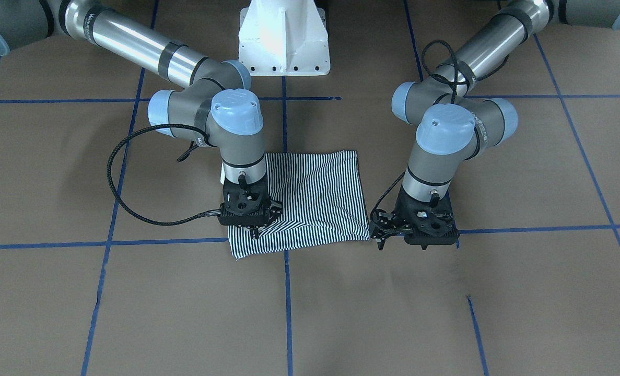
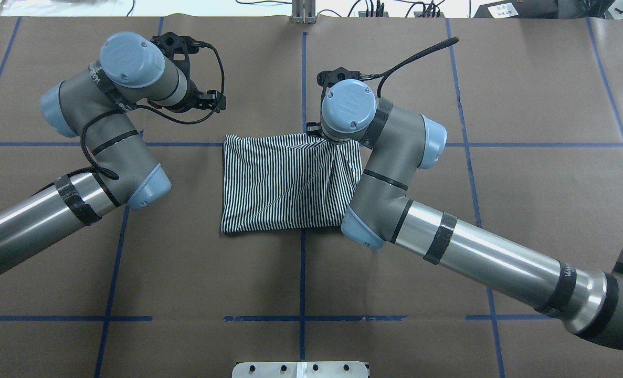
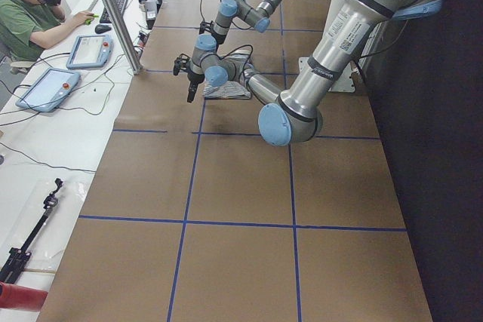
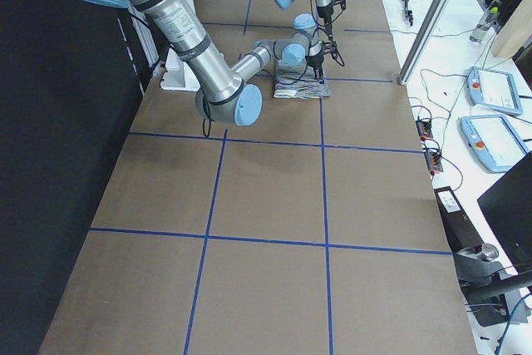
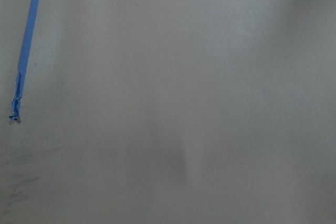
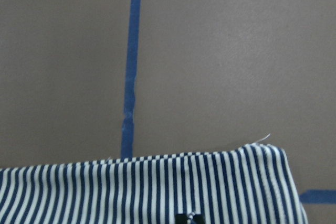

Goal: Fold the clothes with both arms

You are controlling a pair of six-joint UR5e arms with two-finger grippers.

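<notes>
Right gripper [image 1: 255, 230] clamped on polo shirt [image 1: 315, 198] near corner (fabric puckered there); left gripper [image 1: 382, 240] beside shirt, wide open.

the desk [image 2: 526, 79] is covered in plain brown paper, marked into big squares by blue tape lines [image 2: 303, 273]. a folded striped shirt [image 2: 285, 184] lies on it as a rough rectangle. one tape line passes under the shirt and another skirts its edge away from the robot. a white base plate [image 1: 283, 39] sits on the shirt's robot side, well apart.

Left arm [image 2: 113, 157], right arm [image 2: 390, 163]: silver-grey tubes, light blue caps, black bands.
Cable [image 1: 110, 164]: black braid, plugged into right end effector [image 1: 255, 231].
</notes>
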